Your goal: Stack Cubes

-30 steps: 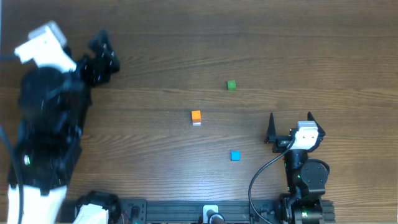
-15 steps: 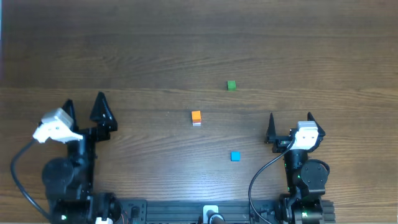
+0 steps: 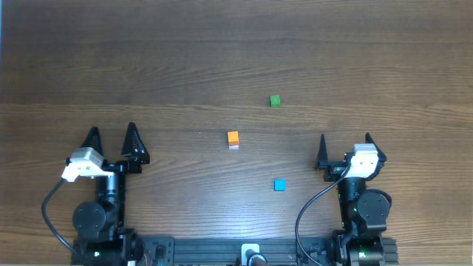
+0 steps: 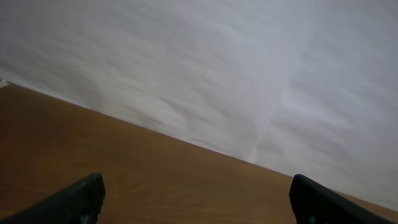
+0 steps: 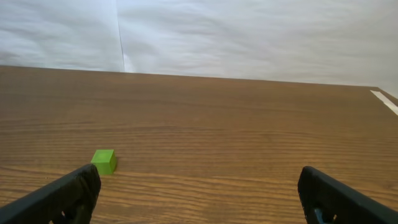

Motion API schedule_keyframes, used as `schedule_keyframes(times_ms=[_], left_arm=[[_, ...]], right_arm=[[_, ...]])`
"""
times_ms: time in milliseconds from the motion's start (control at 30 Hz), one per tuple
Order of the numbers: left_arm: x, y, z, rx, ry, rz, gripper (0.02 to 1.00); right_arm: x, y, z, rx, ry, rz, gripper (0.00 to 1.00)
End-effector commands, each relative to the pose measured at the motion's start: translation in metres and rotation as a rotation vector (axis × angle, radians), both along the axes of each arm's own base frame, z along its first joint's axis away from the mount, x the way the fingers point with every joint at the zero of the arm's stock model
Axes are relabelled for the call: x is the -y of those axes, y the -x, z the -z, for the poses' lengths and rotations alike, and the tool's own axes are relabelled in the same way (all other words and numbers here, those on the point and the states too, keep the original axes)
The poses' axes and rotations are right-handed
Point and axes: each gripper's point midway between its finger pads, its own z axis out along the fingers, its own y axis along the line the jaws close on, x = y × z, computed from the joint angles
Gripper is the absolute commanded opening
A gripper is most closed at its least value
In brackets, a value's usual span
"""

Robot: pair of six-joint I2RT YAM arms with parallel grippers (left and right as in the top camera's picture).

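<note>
The left gripper (image 3: 112,130) was raised at the table's (image 3: 222,44) left, near its own base, jaws released and spread wide, holding nothing. From there it was well apart from every cube, so any long reach toward the middle risked arriving off-line and shoving a cube instead of straddling it.

Near the centre stood the orange cube (image 3: 233,137), apparently resting on a white cube (image 3: 233,146) with only a sliver of white showing beneath it. That small stack looked like the weak point: a finger brushing it on approach, or a third cube set down off-centre, would likely tip it or slide the orange one off.

Farther right and farther from the arms lay the green cube (image 3: 275,100) alone; the right wrist view had it just ahead of one finger. Nearer the arms lay the blue cube (image 3: 279,185), also alone, close beside the right arm. Both were small against the open jaws, so a skewed closure could twist or squirt a cube out, and a corner grip might drop it in transit.

The right gripper (image 3: 345,137) rested at the right, jaws likewise released and empty. If both arms headed for the stack together, they could have collided over it
</note>
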Motion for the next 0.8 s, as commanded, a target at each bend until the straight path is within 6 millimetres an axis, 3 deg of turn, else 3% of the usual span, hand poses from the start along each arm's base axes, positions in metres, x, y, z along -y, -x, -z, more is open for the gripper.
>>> schedule_keyframes(times_ms=[33,67,100,233,800], left_arm=[[-0.002,0.000,0.012,-0.030,-0.016,-0.008,0.961],[-0.002,-0.001,0.014,-0.036,-0.016,-0.009,0.961],[-0.003,-0.001,0.026,-0.085,-0.015,-0.009,0.998],[-0.002,-0.001,0.057,-0.213,-0.012,-0.008,0.998],[-0.001,-0.001,0.057,-0.212,-0.012,0.000,0.998]], right_arm=[[0.000,0.000,0.002,-0.002,-0.007,-0.001,0.991],[0.000,0.000,0.002,-0.002,-0.007,0.000,0.993],[0.000,0.000,0.002,-0.002,-0.007,0.000,0.991],[0.000,0.000,0.002,-0.002,-0.007,0.000,0.993],[0.000,0.000,0.002,-0.002,-0.007,0.000,0.991]])
